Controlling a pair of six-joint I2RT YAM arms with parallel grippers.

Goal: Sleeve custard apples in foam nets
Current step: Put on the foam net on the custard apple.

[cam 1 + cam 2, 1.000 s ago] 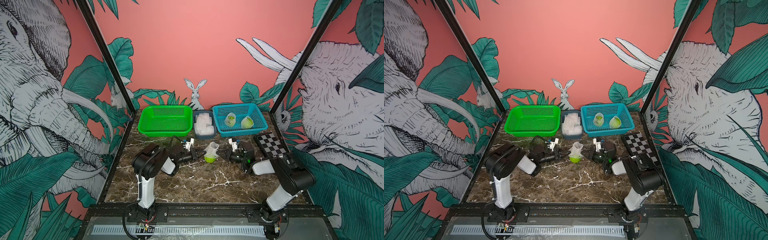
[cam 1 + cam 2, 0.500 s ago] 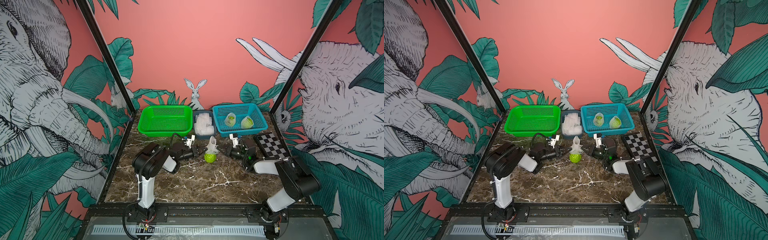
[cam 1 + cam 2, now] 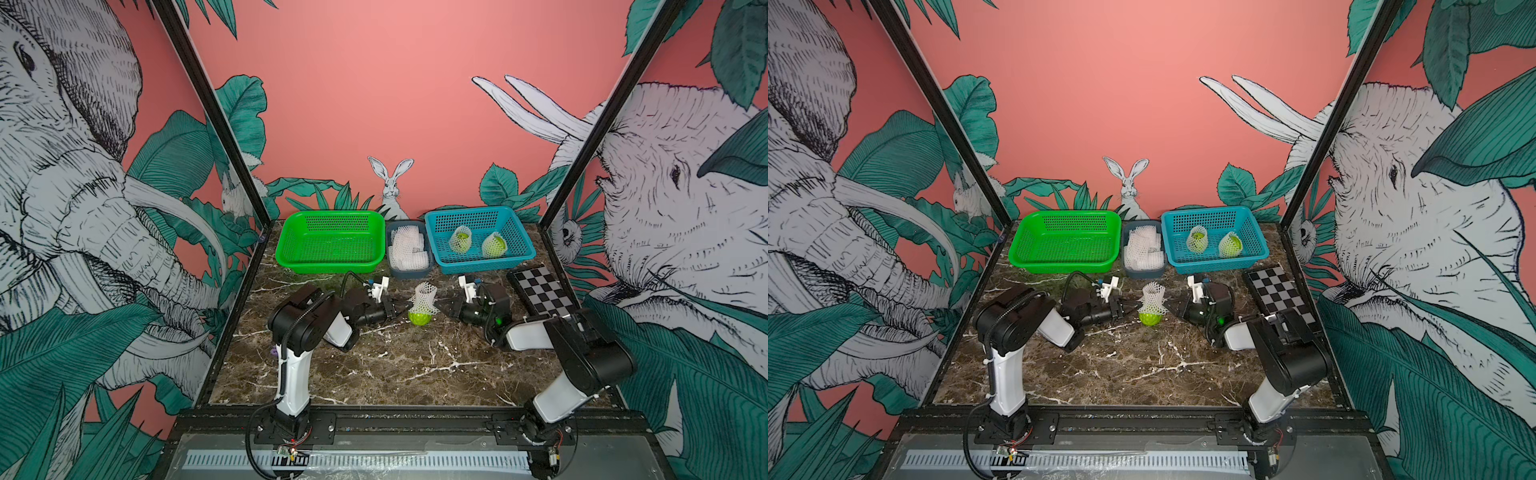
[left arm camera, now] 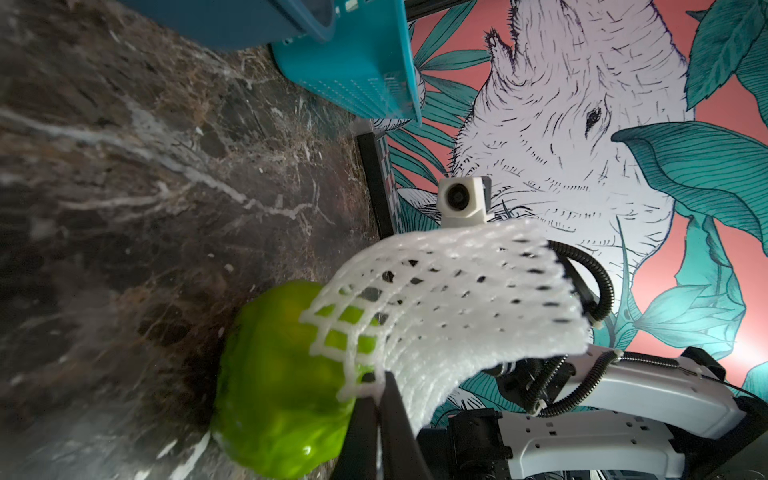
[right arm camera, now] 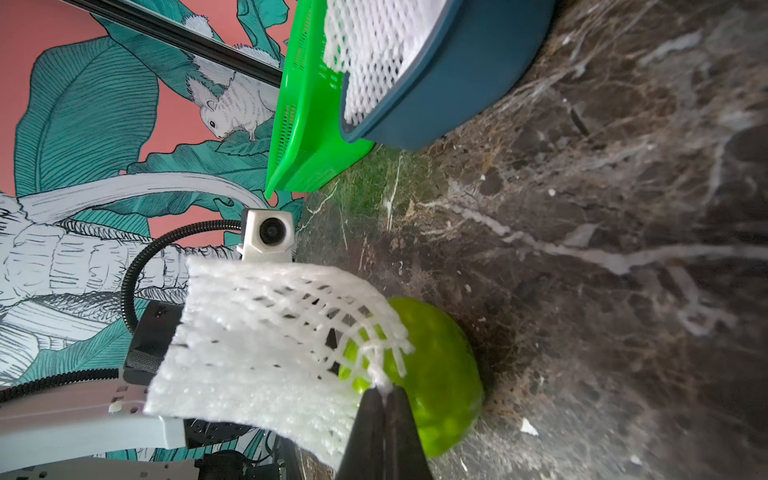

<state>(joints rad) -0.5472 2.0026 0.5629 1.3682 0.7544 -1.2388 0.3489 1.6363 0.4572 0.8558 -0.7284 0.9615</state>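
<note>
A yellow-green custard apple (image 3: 419, 317) (image 3: 1151, 318) (image 4: 282, 386) (image 5: 432, 378) sits on the marble table between both arms. A white foam net (image 3: 424, 297) (image 3: 1153, 297) (image 4: 449, 299) (image 5: 266, 332) stands upright over its top part, with the lower part of the fruit bare. My left gripper (image 3: 404, 307) (image 4: 376, 395) is shut on the net's lower edge from the left. My right gripper (image 3: 444, 306) (image 5: 384, 392) is shut on the same edge from the right. Two netted custard apples (image 3: 460, 239) (image 3: 493, 245) lie in the blue basket (image 3: 515, 253).
A green basket (image 3: 332, 262) stands at the back left. Between the baskets a dark tray (image 3: 409, 272) holds spare foam nets (image 3: 408, 247). A checkerboard (image 3: 544, 291) lies at the right. Printed walls enclose the table on three sides.
Both grippers have drawn the net's lower edge down, so the net now stands upright over the fruit instead of leaning. The fruit sits in nearly the same spot.
</note>
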